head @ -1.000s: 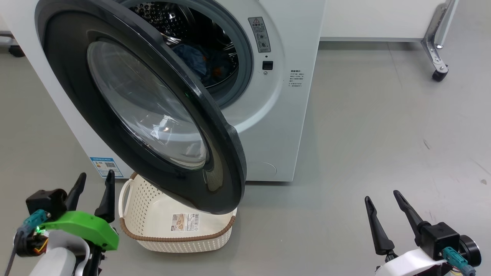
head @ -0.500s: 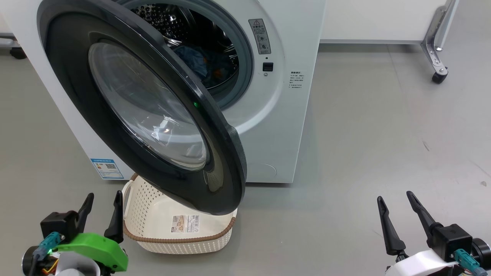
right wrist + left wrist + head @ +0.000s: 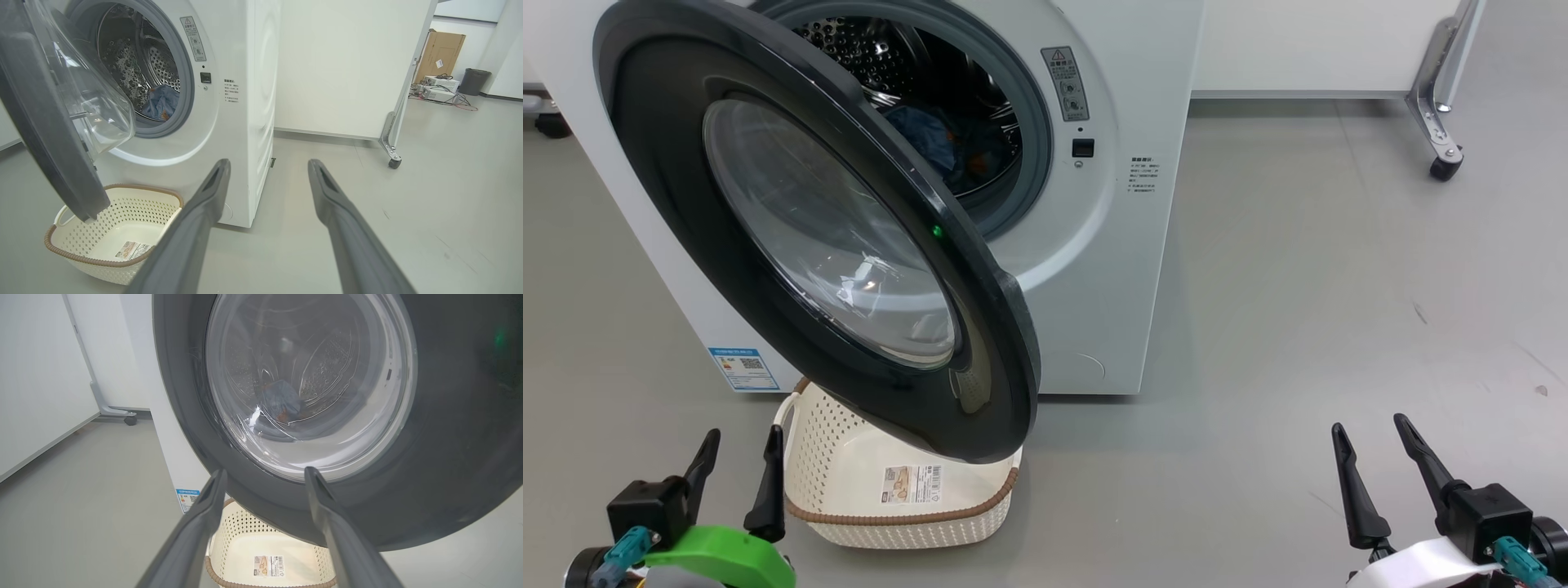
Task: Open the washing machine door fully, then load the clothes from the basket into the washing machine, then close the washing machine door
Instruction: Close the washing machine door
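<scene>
Looking down from the head view, we see the large round washing machine door (image 3: 825,237), with its glossy black rim and bulging clear glass centre, standing swung out across the upper left and middle of the frame. Behind it the big white front-loading washing machine (image 3: 1094,286) shows its steel perforated drum (image 3: 849,49). In the drum, at upper centre, lie the clothes (image 3: 931,143), light blue fabric with orange-brown print. Under the door's lower edge, at bottom centre-left, the small cream-white perforated plastic basket (image 3: 907,532) with a brown woven-look rim sits on the grey floor (image 3: 1298,286) just in front of the machine. A label sticker (image 3: 913,480) shows on its inner bottom. Our left hand (image 3: 743,434) hovers at the lower left, near the basket's left handle, with its two dark fingers apart and gripping nothing. Our right hand (image 3: 1369,425) is at the lower right, well apart from the machine, its fingers likewise spread around nothing. A small blue QR sticker (image 3: 742,369) marks the machine's lower left corner.
</scene>
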Robot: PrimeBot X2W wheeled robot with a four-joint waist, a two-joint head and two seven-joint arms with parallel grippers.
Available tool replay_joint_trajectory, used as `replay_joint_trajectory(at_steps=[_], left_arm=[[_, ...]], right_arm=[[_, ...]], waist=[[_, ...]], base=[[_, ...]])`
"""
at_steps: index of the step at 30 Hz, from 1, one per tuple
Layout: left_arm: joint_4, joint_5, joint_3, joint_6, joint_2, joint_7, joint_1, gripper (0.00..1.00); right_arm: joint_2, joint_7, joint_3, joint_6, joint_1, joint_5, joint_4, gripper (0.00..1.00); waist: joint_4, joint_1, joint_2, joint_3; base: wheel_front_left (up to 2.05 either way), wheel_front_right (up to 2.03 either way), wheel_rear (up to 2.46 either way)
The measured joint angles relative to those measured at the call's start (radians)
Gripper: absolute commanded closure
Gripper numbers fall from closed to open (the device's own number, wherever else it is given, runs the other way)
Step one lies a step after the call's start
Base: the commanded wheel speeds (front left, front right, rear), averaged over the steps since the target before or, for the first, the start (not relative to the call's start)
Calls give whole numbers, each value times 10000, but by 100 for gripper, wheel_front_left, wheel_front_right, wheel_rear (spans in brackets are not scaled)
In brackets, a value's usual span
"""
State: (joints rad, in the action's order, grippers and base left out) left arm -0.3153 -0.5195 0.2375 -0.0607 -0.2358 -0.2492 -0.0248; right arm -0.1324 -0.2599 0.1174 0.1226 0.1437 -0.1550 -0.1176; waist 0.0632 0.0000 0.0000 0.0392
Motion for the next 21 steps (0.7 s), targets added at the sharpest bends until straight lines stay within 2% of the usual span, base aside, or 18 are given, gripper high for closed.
replay_joint_trajectory(at_steps=[7, 8, 9, 10, 11, 21], left_arm=[[301, 111, -299, 82, 88, -2, 494, 0], [345, 161, -339, 82, 119, -2, 544, 0], [384, 205, -376, 82, 151, -2, 588, 0], [466, 272, -426, 82, 224, -2, 679, 0], [504, 293, -430, 82, 261, -2, 714, 0], [966, 548, -744, 82, 336, -2, 1170, 0]], right_arm=[[13, 0, -153, 0, 94, 65, -4, 0], [12, 0, -176, 0, 94, 92, -6, 1], [12, 0, -199, 0, 95, 92, -6, 8], [17, -2, -245, 0, 100, 92, -23, 81], [17, 0, -265, 0, 109, 90, -35, 100], [56, 0, -420, 0, 146, 90, -121, 100]], waist=[[-132, 0, 0, 42], [-146, 0, 0, 48], [-159, 0, 0, 53], [-182, 0, 0, 59], [-190, 0, 0, 61], [-213, 0, 0, 48]], base=[[0, 0, 0], [0, 0, 0], [0, 0, 0], [0, 0, 0], [0, 0, 0], [0, 0, 0]])
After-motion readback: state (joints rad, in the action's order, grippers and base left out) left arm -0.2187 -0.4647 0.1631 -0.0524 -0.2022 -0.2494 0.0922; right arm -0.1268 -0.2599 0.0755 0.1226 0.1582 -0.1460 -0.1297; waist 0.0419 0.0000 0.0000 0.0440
